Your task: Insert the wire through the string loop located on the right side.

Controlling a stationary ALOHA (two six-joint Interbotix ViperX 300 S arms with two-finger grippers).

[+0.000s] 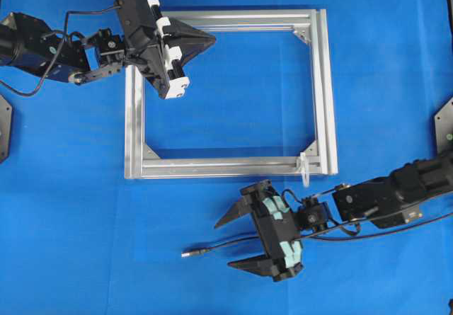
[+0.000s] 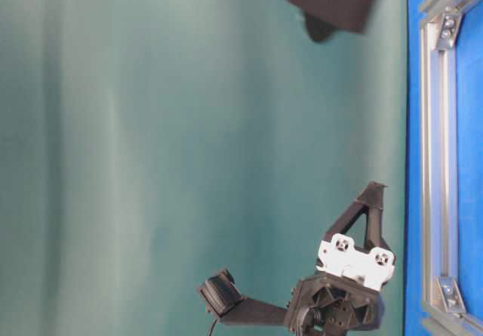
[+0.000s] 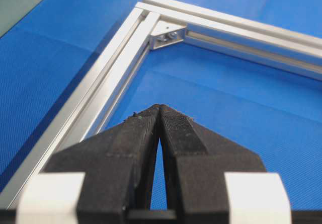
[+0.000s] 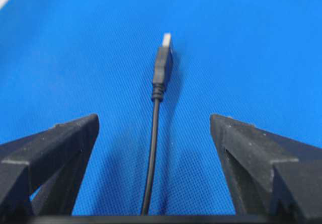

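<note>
Our right gripper (image 1: pixel 235 243), jaws spread wide, straddles the wire (image 4: pixel 153 133) lying on the blue mat (image 1: pixel 85 244), ready to pinch it. The string loop (image 1: pixel 304 170) stands on the frame's (image 1: pixel 233 166) near-right corner. Our left gripper (image 3: pixel 159 114) hovers closed, empty.

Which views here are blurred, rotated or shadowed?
Table-level view is turned sideways, its dark shape at top smeared. Right wrist view: plug tip soft, wire casting faint double shadows. Overhead and left wrist views are evenly lit, the frame crisp.
</note>
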